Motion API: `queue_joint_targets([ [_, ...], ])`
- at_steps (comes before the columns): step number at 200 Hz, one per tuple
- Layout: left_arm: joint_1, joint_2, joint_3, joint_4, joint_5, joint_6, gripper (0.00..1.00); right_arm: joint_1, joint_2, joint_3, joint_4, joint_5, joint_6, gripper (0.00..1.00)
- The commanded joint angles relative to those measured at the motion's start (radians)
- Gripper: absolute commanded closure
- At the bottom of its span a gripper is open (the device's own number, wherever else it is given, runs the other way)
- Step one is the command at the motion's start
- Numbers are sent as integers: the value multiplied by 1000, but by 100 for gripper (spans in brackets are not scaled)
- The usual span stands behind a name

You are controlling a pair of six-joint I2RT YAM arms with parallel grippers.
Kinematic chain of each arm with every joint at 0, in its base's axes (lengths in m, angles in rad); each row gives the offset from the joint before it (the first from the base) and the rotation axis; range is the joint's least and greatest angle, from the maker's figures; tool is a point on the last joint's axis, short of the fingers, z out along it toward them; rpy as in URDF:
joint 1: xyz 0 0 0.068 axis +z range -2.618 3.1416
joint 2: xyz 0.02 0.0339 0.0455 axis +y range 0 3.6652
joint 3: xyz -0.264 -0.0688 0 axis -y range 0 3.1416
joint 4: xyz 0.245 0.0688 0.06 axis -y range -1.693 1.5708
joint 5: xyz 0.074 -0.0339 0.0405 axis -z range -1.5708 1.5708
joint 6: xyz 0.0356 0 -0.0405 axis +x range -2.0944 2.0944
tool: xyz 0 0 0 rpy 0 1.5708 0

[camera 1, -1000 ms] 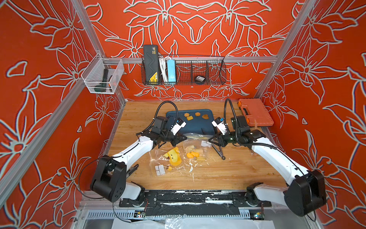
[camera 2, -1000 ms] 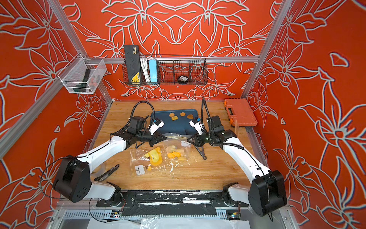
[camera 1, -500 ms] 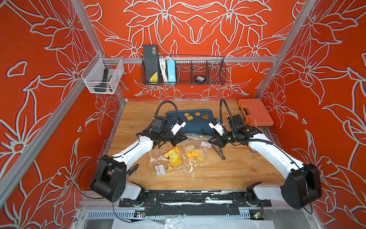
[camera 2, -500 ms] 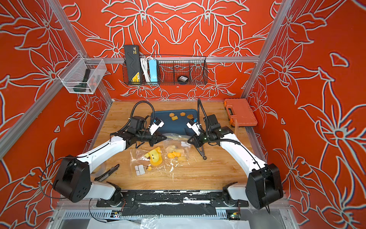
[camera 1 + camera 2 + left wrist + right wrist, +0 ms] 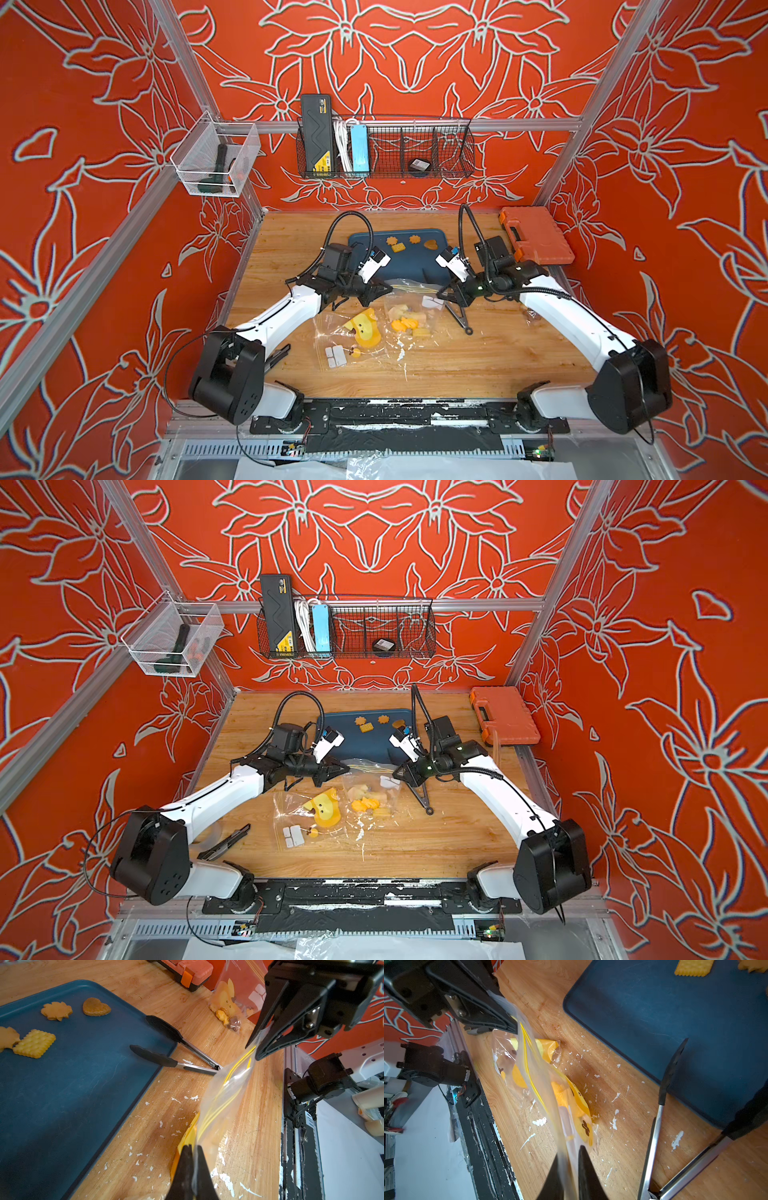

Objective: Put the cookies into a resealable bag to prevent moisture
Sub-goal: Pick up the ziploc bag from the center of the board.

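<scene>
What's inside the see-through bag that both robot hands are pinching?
Several yellow and orange cookies lie heaped in the resealable bag. They overlap, and crinkled plastic with white print covers some, so their number cannot be told.

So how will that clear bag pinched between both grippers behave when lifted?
Probably floppy: the resealable bag twists and wrinkles between the left gripper and right gripper. Likely bottom-heavy: the cookies bunch at its closed end. The glossy film may slip.
</scene>
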Motion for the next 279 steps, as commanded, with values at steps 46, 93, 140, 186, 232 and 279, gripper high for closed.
queue_joint_targets([
  [46, -4, -28, -1, 12, 17, 14, 100, 21, 18, 45, -47, 12, -45, 100],
  [93, -4, -33, -3, 17, 20, 14, 100, 42, 37, 58, -60, 20, -57, 100],
  [140, -4, -34, -3, 15, 18, 18, 100, 56, 64, 83, -81, -2, -79, 100],
  [186, -4, -41, -5, 19, 18, 24, 100, 78, 64, 84, -65, 41, -73, 82],
  [232, -4, -41, -6, 19, 20, 27, 100, 91, 55, 90, -65, 73, -82, 80],
  [279, -4, -44, -8, 20, 20, 30, 100, 114, 66, 104, -76, 96, -95, 79],
])
